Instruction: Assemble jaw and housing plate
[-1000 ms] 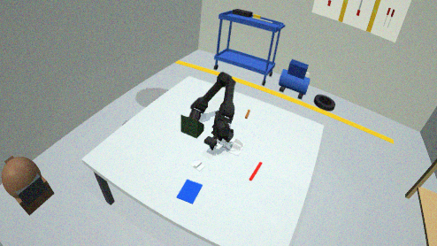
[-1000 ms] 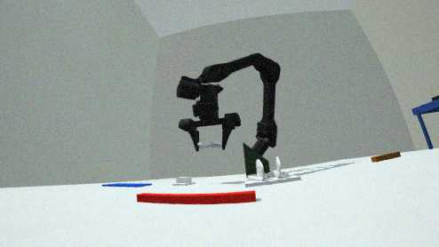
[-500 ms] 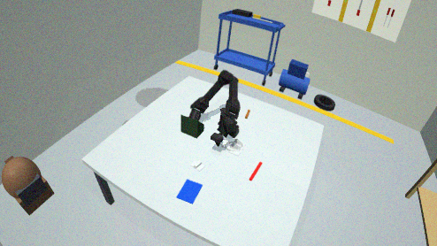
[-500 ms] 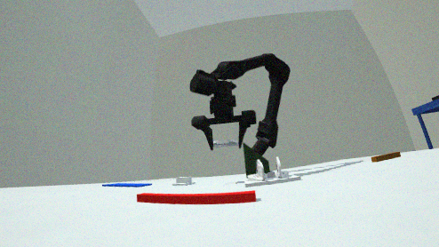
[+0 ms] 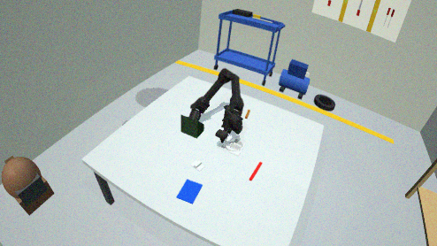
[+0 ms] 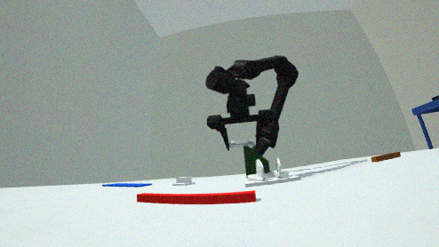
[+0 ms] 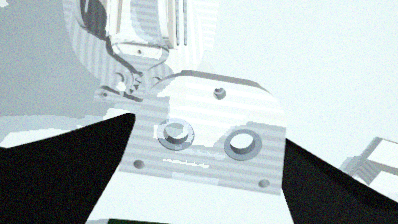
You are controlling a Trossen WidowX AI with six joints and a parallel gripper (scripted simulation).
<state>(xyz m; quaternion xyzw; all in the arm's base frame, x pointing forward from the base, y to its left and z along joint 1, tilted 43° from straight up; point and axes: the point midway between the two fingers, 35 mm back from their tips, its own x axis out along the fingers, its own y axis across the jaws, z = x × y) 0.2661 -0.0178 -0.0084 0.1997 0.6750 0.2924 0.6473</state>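
My gripper (image 5: pixel 229 136) (image 6: pixel 243 145) (image 7: pixel 206 132) is shut on the white housing plate (image 6: pixel 240 143) (image 7: pixel 240 112), which spans between the two black fingers with its two round holes showing in the wrist view. The plate is held roughly level, above the table and near the white gear assembly (image 5: pixel 234 148) (image 6: pixel 269 179). In the wrist view the assembly lies beyond the plate, at the upper left, with gear teeth (image 7: pixel 135 83) close together beside the plate's edge. The plate hides part of the assembly there. Whether each jaw sits on its pin, I cannot tell.
A small white block (image 5: pixel 197 165) (image 6: pixel 183 180) (image 7: pixel 382 159) lies apart from the assembly. A dark green panel (image 5: pixel 191 126) (image 6: pixel 251 161) stands by the arm's base. A red bar (image 5: pixel 256 171) (image 6: pixel 195 198), a blue square (image 5: pixel 189 191) (image 6: pixel 126 185) and an orange-brown block (image 5: pixel 248 114) (image 6: pixel 386 157) lie on the table.
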